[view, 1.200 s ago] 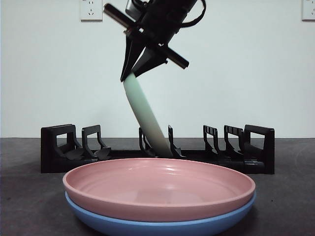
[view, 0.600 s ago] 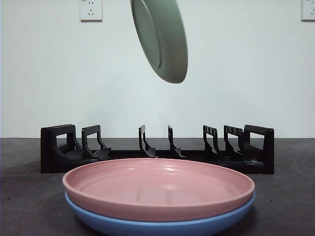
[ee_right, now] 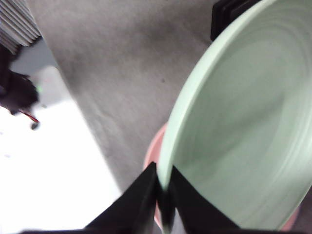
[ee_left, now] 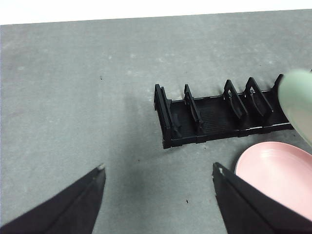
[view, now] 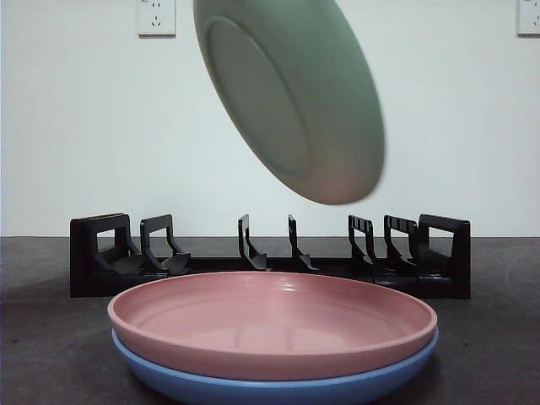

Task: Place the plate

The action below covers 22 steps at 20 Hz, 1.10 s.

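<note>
Our right gripper pinches the green plate by its rim. We hold it tilted, up in the air above the pink plate. Our left gripper waits, jaws wide.

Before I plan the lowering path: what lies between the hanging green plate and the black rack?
Nothing. In the front view only bare wall shows between the green plate, pinched by the right gripper, and the black rack.

Green plate top cropped, seemingly blurred.
</note>
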{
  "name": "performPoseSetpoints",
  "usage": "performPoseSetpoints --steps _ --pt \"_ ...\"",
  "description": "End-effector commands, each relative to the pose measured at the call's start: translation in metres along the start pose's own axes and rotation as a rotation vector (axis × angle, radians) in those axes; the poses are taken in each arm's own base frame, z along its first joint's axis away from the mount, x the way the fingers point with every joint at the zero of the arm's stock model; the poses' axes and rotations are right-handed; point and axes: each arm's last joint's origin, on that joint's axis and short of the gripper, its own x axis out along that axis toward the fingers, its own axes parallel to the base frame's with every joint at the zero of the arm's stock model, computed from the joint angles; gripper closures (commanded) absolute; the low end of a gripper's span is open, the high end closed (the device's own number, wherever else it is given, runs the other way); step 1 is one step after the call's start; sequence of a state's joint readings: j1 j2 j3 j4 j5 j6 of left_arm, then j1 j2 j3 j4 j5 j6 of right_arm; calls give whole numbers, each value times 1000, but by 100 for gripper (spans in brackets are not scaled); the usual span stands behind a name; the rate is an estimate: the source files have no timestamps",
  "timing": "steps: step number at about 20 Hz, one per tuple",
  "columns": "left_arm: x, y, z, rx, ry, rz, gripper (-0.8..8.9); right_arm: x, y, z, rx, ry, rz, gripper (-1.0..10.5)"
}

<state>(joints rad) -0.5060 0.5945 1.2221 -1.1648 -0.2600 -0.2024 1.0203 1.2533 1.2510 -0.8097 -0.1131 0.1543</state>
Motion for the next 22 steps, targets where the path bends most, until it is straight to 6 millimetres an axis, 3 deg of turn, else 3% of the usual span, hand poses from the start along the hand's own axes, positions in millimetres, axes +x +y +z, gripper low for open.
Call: performPoseSetpoints --steps 1,4,12,22 --pt "-3 0 4 -7 -18 -4 469 8 11 -14 -59 10 -174 937" --pt "-3 0 4 -7 -18 -4 469 19 29 -25 -213 43 -304 937" --pt "-3 0 4 -7 -17 -3 469 78 71 -47 -400 238 -276 937" --pt "-3 0 4 -7 -17 -4 469 141 76 -71 -456 437 -313 937"
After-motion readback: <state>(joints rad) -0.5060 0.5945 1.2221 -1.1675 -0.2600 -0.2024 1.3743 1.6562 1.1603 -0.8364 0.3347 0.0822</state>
